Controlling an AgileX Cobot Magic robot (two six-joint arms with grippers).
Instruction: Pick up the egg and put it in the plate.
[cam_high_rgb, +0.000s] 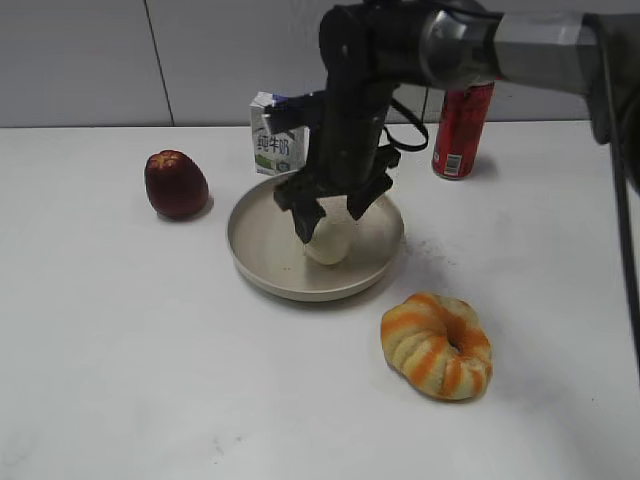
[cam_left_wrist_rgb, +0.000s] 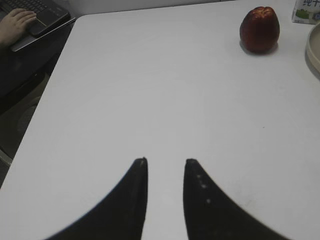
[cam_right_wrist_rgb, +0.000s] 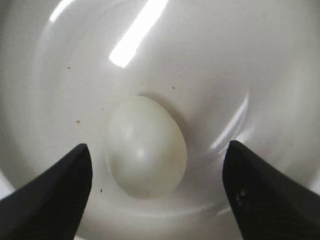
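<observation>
The off-white egg (cam_high_rgb: 330, 243) lies inside the beige plate (cam_high_rgb: 262, 262) near its front middle. The right wrist view shows the egg (cam_right_wrist_rgb: 146, 147) resting on the plate's floor (cam_right_wrist_rgb: 200, 65). My right gripper (cam_high_rgb: 332, 212) hangs just above the egg, and its jaws (cam_right_wrist_rgb: 157, 165) are open wide with a clear gap to the egg on both sides. My left gripper (cam_left_wrist_rgb: 165, 161) is open and empty over bare white table, out of the exterior view.
A dark red apple (cam_high_rgb: 176, 184) sits left of the plate and also shows in the left wrist view (cam_left_wrist_rgb: 259, 29). A milk carton (cam_high_rgb: 277, 134) and a red can (cam_high_rgb: 462, 128) stand behind. An orange-striped bread ring (cam_high_rgb: 437, 345) lies front right. A laptop (cam_left_wrist_rgb: 35, 22) sits beyond the table's left edge.
</observation>
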